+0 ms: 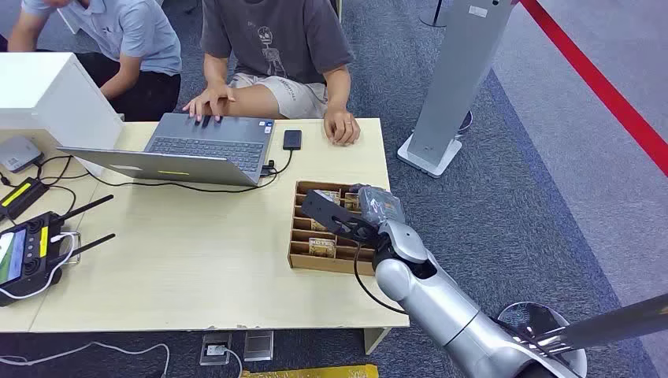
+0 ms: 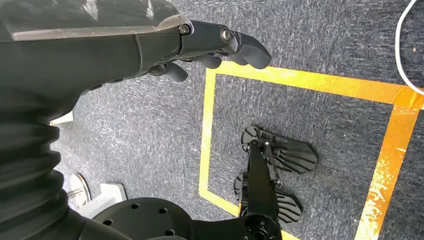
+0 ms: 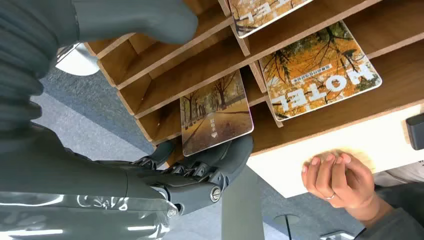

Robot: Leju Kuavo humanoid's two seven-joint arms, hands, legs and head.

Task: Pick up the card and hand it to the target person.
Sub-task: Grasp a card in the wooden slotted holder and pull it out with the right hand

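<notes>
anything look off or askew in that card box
One card sits askew, sticking out over the wooden box's edge above the right hand's fingers. The HOTEL cards stand leaning in their compartments. Nothing looks spilled or damaged.

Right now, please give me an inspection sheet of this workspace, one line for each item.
Surface: light wooden table, one person seated at its far side and another at the far left corner.
Job's things: wooden slotted card box near the table's right edge; an autumn-tree card at the right robot hand's fingertips, a HOTEL card in a neighbouring slot.
Clutter: open laptop, small black box, remote controller with antennas, white box.
Robot hands: right robot hand over the card box, grasp unclear; left robot hand hangs over the floor, holding nothing.
Cables: black cable behind the laptop; white cable on the floor.
Surroundings: grey carpet, yellow floor tape, red line, grey stand.
</notes>
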